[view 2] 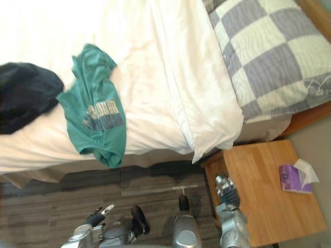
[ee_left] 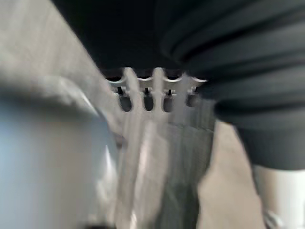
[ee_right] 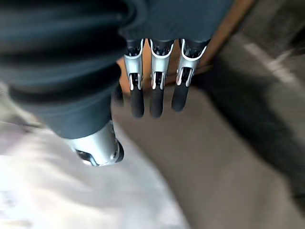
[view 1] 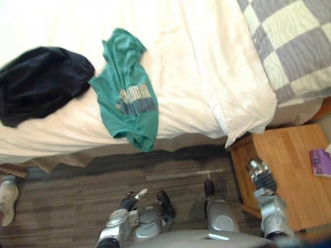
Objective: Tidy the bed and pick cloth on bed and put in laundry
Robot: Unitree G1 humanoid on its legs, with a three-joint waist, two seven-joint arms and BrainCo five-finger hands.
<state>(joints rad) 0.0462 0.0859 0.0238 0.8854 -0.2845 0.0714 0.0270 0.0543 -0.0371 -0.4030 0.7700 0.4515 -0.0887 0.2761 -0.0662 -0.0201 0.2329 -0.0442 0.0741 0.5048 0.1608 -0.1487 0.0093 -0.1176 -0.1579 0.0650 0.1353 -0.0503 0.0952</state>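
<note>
Green shirt [view 1: 126,98], black cloth [view 1: 41,82], grey-cream checked pillow [view 2: 269,57]

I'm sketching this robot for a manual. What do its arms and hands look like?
The arms are silver-grey. The right hand has silver fingers with dark tips and a silver thumb, below a dark ribbed cover over its back and wrist. The left hand has the same build.

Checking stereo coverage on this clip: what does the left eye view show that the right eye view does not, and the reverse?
Left eye view: a white shoe by the bed. Right eye view: the purple box whole, with its white tissue, and the far edge of the nightstand. Both: the green shirt hanging over the bed's side, the black cloth beside it, and the checked pillow.
</note>
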